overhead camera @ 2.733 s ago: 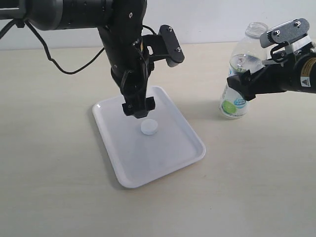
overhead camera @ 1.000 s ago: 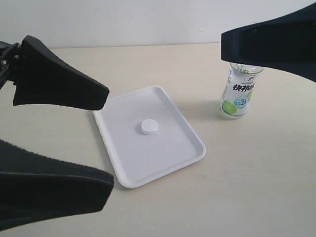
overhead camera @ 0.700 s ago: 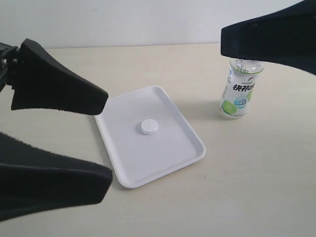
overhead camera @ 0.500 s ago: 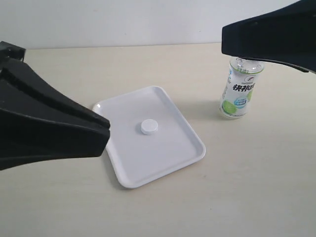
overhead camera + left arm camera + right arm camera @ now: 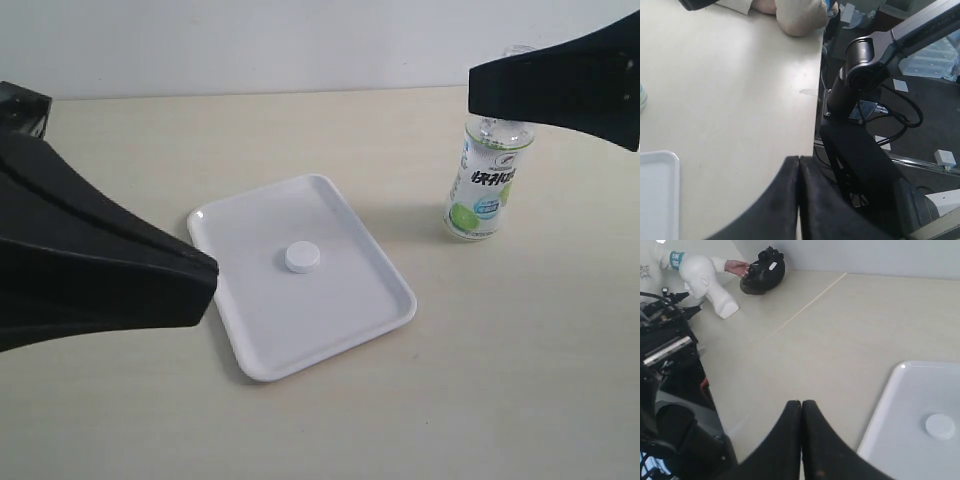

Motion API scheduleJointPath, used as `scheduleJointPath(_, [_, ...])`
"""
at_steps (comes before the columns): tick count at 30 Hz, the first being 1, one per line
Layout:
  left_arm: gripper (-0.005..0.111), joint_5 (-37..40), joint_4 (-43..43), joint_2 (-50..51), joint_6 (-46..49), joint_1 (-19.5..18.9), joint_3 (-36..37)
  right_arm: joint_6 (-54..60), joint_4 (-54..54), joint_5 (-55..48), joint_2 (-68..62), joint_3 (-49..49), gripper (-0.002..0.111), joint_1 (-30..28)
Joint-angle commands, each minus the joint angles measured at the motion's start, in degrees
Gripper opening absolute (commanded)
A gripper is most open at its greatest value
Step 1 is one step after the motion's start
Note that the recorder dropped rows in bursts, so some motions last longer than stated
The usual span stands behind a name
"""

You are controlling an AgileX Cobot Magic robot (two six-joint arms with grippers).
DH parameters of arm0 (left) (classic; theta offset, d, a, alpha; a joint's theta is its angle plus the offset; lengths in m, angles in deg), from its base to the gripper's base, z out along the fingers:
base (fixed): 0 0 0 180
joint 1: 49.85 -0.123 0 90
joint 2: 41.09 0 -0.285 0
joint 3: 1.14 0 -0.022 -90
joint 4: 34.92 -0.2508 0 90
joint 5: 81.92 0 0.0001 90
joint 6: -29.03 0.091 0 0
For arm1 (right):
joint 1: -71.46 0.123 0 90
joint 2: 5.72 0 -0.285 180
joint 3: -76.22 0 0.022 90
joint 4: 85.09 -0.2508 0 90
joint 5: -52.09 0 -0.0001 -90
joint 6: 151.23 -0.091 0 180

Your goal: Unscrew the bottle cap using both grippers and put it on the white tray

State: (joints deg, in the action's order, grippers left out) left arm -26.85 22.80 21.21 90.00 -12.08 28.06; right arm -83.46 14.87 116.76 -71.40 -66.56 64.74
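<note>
exterior: cap (image 5: 302,257) lies on tray (image 5: 345,322), bottle (image 5: 485,190) upright on surface (image 5: 500,360), well apart | left wrist: left claw (image 5: 798,167) clenched, empty, above surface edge | right wrist: right claw (image 5: 801,410) clenched, empty, cap on tray nearby

A robotics lab is indicated. A bare beige table (image 5: 300,130) is backed by a plain wall (image 5: 300,40) at twelve o'clock. A robot arm mount (image 5: 862,65) with loose cables (image 5: 902,117) is fixed at the table's edge. A white mannequin head (image 5: 701,277) and wired black equipment (image 5: 665,347) are kept close by.
</note>
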Motion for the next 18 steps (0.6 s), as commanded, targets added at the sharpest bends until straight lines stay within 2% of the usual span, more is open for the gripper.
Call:
scheduleJointPath(1, [0.000,-9.2,1.1,-5.8,0.0,-0.1,6.1,1.5,0.0,-12.1,7.3,6.3,0.000,-0.2])
scheduleJointPath(4, [0.000,-24.3,8.2,-12.9,1.9,-0.1,14.0,3.9,0.0,-24.7,15.4,13.4,0.000,-0.2])
scheduleJointPath(7, [0.000,-37.5,17.1,-21.0,8.4,-0.1,21.1,6.7,-1.1,-32.6,24.0,19.7,0.000,-0.2])
scheduleJointPath(11, [0.000,-51.3,26.0,-30.8,13.9,-0.1,28.5,10.5,-5.8,-41.5,34.0,25.9,0.000,-0.2])
scheduleJointPath(18, [0.000,-65.8,25.1,-41.6,9.0,-0.1,37.7,36.4,-31.3,-46.9,42.4,34.9,0.000,-0.2])
